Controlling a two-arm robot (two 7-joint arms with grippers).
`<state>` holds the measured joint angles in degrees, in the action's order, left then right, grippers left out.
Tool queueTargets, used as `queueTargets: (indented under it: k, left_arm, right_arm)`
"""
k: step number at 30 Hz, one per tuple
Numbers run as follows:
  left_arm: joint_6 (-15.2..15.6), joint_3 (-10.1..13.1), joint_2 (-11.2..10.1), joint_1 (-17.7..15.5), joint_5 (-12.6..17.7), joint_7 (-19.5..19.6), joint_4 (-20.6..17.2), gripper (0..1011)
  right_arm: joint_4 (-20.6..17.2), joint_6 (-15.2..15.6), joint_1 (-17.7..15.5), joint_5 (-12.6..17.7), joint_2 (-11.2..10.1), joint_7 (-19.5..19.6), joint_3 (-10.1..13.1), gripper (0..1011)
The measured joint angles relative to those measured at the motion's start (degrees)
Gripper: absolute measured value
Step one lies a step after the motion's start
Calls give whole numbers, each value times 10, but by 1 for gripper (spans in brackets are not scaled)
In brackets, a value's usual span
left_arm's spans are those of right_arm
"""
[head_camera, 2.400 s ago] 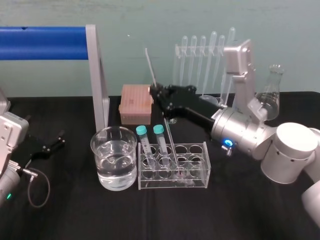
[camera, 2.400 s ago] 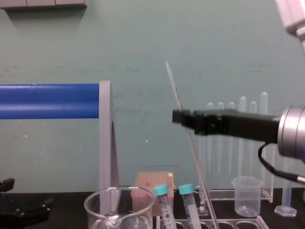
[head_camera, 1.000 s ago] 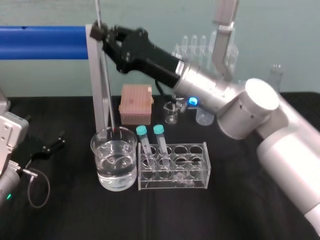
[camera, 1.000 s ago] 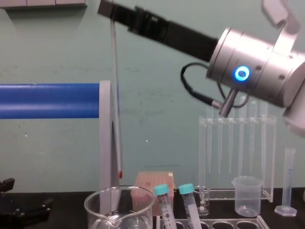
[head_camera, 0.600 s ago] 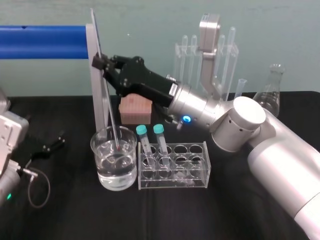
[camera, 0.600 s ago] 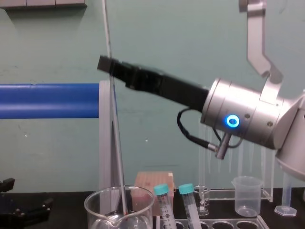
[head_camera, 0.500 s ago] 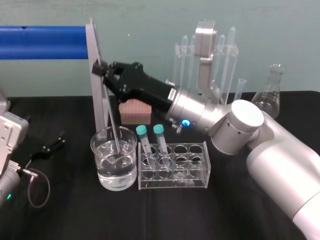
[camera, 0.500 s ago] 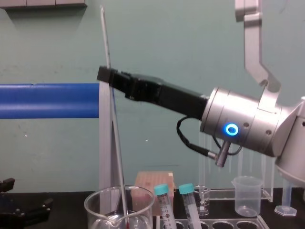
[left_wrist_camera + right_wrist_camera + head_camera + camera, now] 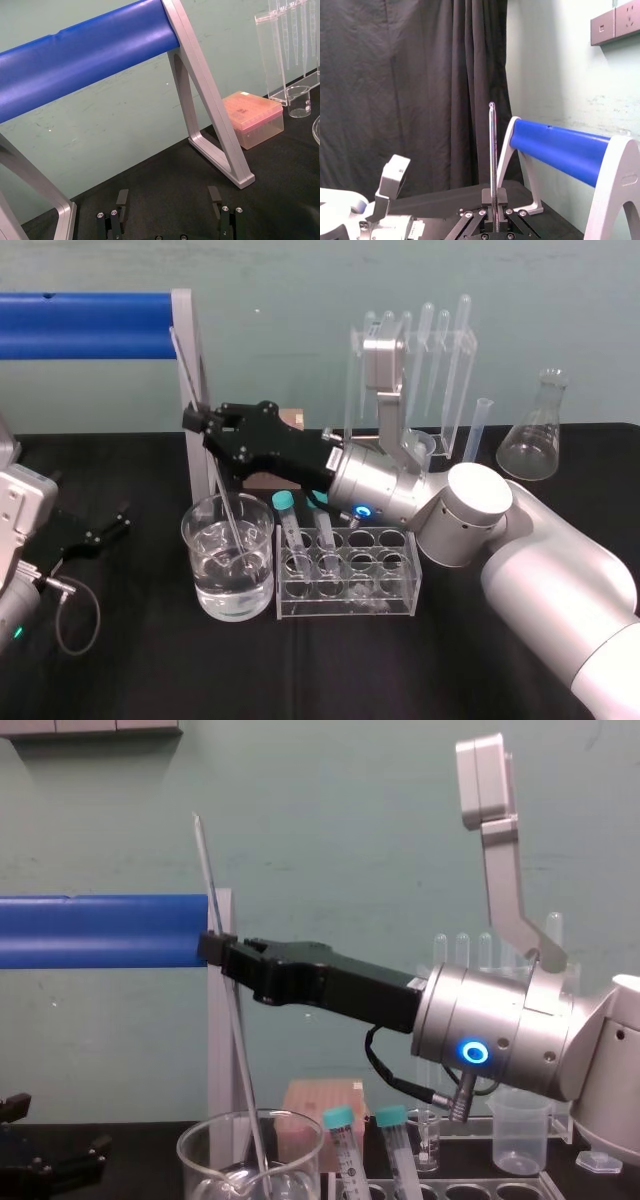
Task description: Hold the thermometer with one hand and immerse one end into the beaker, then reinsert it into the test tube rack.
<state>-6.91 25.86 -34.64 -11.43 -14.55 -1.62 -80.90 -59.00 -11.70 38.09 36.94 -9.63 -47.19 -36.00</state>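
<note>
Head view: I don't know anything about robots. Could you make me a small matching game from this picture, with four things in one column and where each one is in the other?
Things
1. thermometer
2. left gripper
3. teal-capped tubes
4. conical flask

Places
A. standing in the test tube rack
B. at the back right of the table
C. lower end down in the beaker, held by the right gripper
D. parked at the robot's left, fingers open

Pairs: 1-C, 2-D, 3-A, 4-B

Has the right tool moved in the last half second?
Yes. The right tool, shut on the thermometer, dropped from above the blue bar to level with it.
</note>
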Motion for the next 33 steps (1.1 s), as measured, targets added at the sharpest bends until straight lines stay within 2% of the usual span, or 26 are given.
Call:
queueTargets:
  k: [33]
  left_arm:
    - [0, 0, 0, 0, 0, 0, 0, 1008]
  right_arm:
    - [-3, 11, -16, -19, -2, -3, 8, 56]
